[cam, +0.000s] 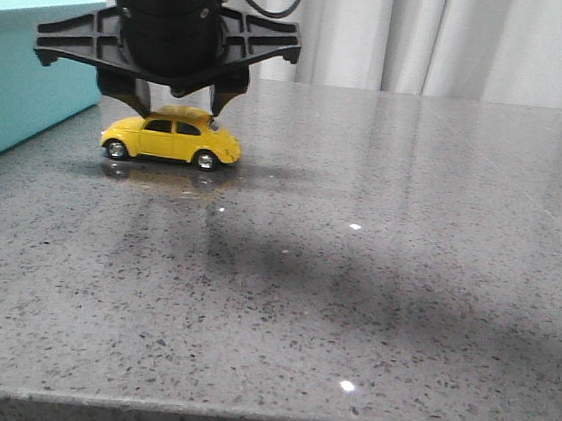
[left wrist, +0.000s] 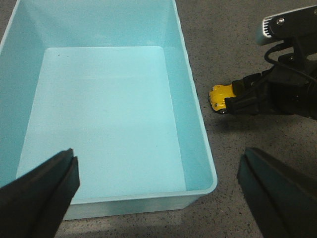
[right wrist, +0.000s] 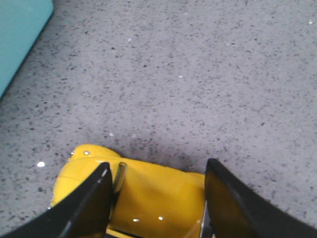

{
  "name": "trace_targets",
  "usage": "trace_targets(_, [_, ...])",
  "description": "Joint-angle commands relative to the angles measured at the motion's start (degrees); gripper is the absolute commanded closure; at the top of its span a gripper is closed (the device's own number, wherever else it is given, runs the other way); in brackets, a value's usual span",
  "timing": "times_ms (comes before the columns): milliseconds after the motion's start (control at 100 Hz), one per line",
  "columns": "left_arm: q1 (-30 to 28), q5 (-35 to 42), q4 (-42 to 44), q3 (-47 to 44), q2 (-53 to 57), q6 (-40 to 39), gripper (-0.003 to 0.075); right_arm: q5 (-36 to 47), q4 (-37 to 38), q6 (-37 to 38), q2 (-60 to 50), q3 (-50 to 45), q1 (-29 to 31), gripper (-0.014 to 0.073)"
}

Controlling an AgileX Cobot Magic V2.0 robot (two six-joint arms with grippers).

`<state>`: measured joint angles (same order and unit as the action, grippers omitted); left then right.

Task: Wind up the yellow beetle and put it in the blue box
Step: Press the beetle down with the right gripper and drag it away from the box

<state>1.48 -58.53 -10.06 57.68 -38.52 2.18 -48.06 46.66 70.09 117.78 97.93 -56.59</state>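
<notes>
Standing on the grey worktop (cam: 374,281) beside the blue box (cam: 24,73) in the front view, the yellow beetle (cam: 172,139) sits between the right gripper's (cam: 179,107) fingers, while the left wrist view shows the left gripper (left wrist: 158,188) spread wide over the box, and the right wrist view shows both fingers (right wrist: 89,198) flanking the car's roof, contact unclear.

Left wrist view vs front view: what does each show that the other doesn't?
Only the left wrist view shows the blue box from above, its inside bare, plus the open left gripper.

Only the front view shows the yellow beetle side-on, wheels on the table, and curtains behind.

Both show the right gripper straddling the beetle beside the box.
</notes>
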Motion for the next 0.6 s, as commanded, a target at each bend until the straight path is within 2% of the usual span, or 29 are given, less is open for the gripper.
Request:
trace_targets(0, [0.28, 3.67, -0.74, 1.82, -0.32, -0.07, 0.0092, -1.37, -0.11, -1.35, -3.12, -1.29, 1.15, 0.0174])
trace_targets(590, [0.28, 3.67, -0.74, 1.82, -0.32, -0.07, 0.0092, 4.46, 0.03, -1.35, -12.55, -19.44, 7.34, 0.0174])
